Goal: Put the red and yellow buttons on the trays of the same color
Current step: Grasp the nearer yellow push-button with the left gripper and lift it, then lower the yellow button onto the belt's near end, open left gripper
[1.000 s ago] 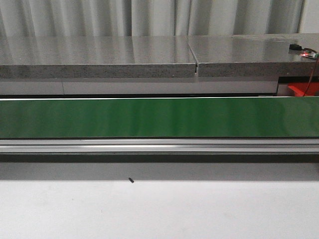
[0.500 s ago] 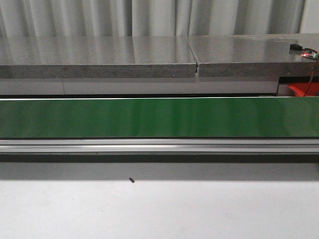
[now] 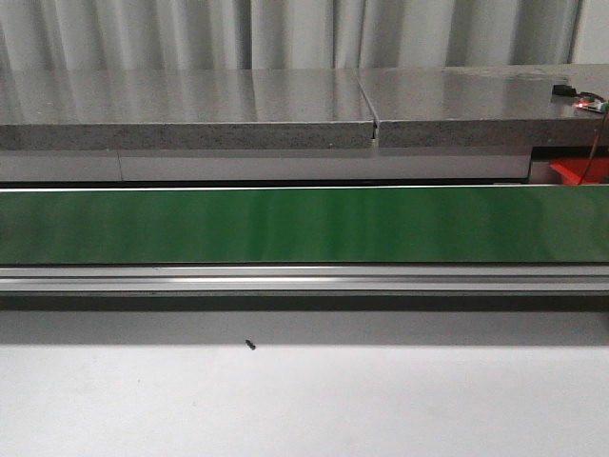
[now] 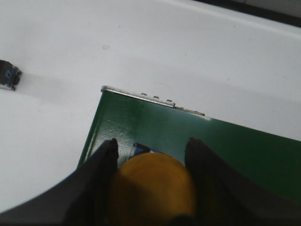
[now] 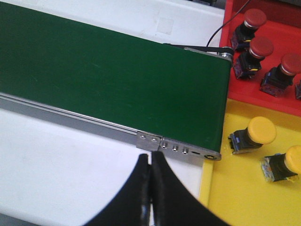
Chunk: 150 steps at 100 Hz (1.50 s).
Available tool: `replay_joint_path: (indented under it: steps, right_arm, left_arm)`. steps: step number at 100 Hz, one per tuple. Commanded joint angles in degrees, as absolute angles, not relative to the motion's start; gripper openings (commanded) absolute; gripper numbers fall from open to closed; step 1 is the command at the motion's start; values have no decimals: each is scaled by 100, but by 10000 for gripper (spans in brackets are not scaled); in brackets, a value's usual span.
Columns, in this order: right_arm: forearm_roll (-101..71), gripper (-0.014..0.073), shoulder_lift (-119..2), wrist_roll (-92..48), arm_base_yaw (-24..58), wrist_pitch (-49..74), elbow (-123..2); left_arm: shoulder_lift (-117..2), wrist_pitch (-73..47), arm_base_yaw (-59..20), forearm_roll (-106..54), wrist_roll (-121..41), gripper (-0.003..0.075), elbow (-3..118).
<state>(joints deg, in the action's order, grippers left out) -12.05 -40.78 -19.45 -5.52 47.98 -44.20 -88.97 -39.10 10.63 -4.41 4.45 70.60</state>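
A: What does the front view leave out?

B: Both arms. It shows only the green belt (image 3: 304, 226) running across, a grey stone ledge (image 3: 190, 109) behind it, and the white worktop (image 3: 304, 400) in front with a small dark speck (image 3: 250, 345) on it. At the far right edge a scrap of red tray (image 3: 577, 171) peeks out under the ledge, cut off by the frame. No buttons can be made out here.

A: And the left wrist view?

B: The left pincer (image 4: 150, 181) is clenched around a yellow button (image 4: 153, 188), whose rounded cap sits between the two dark fingers (image 4: 101, 179) and touches both. The button's lower half runs out of the frame, and only a sliver of its blue body shows just behind the cap. The pincer hangs over the end of the belt, with white worktop beyond. A small dark object (image 4: 8, 76) at the edge of the picture is cut off and I cannot say what it is.

A: The right wrist view?

B: The right pincer (image 5: 150, 188) has its fingertips pressed together with nothing between them. It hovers over the worktop just beside the belt's metal end bracket (image 5: 178, 148). Past the belt's end lies a yellow tray (image 5: 221, 188) with two yellow-capped buttons (image 5: 256, 134), the outer one clipped by the frame. Next to it the red tray holds three red-capped buttons (image 5: 256, 49), with a fourth barely showing at the edge. All of these sit well apart from the right pincer.
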Motion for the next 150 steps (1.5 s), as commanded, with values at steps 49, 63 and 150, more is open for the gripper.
replay_joint_path:
  steps: [49, 63, 150]
  right_arm:
    - [-1224, -108, -4056, -1948, -551, 4456, -4571]
    - [-1224, -108, -4056, -1948, -551, 4456, -4571]
    - [-1224, -108, -4056, -1948, -551, 4456, -4571]
  left_arm:
    - [-9086, -2999, 1021, -502, 449, 152, 6751]
    - [-9270, -3024, 1021, -502, 449, 155, 6740]
    - [-8674, -3007, 1631, -572, 449, 641, 7569]
